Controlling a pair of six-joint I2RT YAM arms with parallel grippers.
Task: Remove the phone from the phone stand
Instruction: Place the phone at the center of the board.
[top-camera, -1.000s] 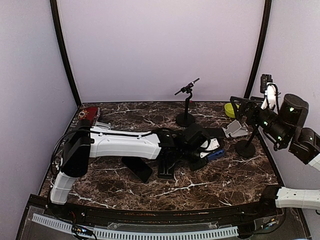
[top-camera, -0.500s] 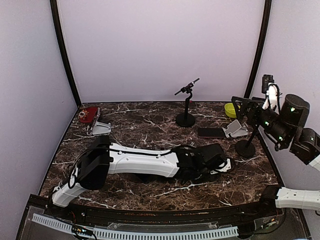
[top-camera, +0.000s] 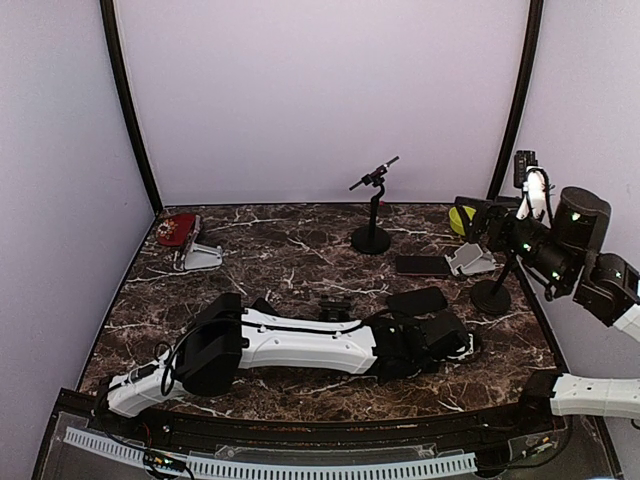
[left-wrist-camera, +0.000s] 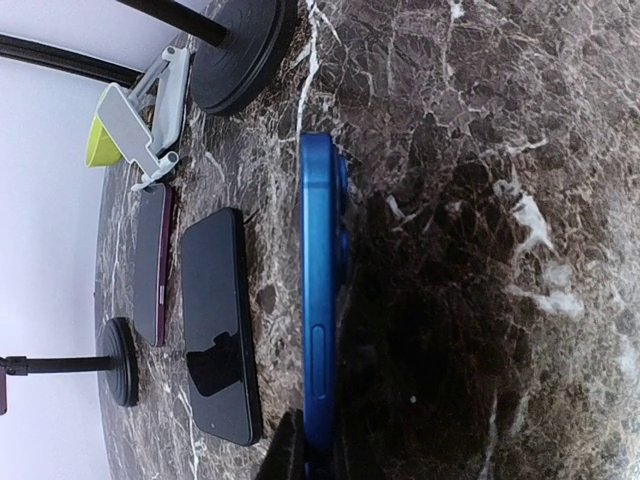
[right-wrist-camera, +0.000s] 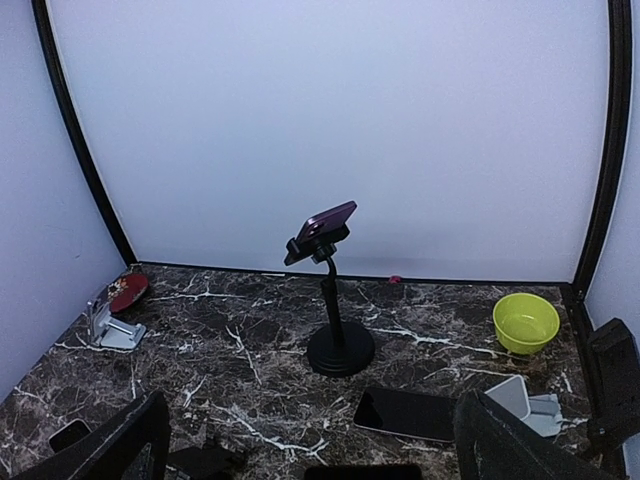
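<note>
Marble table (top-camera: 290, 260) carries my left arm (top-camera: 310, 345), stretched low. Blue phone (left-wrist-camera: 318, 300) looks already removed, on edge low at marble, pinched in left gripper (left-wrist-camera: 315, 455); remaining: lay down, let go. Right gripper (right-wrist-camera: 320, 440) spread wide, empty.

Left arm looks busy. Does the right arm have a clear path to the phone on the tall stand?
Probably yes. The right gripper is open and faces the phone on the stand with nothing between them; the left arm lies low along the front, clear of that path.
</note>
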